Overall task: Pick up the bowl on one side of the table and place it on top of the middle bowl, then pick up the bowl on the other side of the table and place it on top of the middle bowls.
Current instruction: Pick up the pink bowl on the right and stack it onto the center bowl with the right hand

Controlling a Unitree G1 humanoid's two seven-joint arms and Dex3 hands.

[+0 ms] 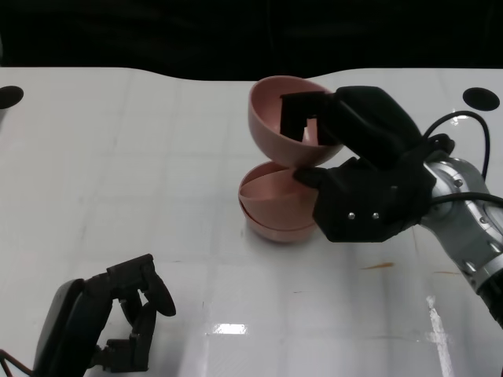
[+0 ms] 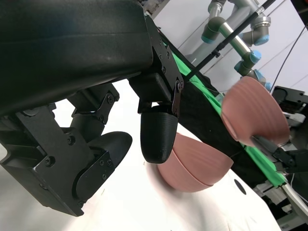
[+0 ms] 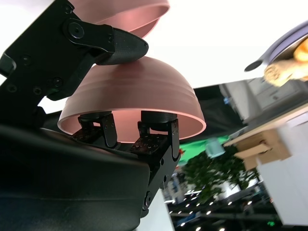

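My right hand [image 1: 369, 173] grips a pink bowl [image 1: 275, 110] by its rim and holds it tilted, mouth towards me, in the air. It hangs just above and behind the stack of two pink bowls [image 1: 275, 208] at the table's middle. The right wrist view shows fingers [image 3: 154, 137] inside the held bowl [image 3: 134, 94] and the thumb on its outer wall, with the stack [image 3: 122, 14] close beyond. My left hand [image 1: 118, 322] rests low at the near left, empty, fingers loosely bent. From the left wrist view the held bowl [image 2: 252, 118] floats clear of the stack [image 2: 195, 163].
The white table [image 1: 118, 173] has a black disc at its far right corner [image 1: 481, 98] and another at the far left [image 1: 9, 96]. A small brown mark [image 1: 379, 266] lies near the right arm. Other robot arms [image 2: 236, 33] stand beyond the table's far edge.
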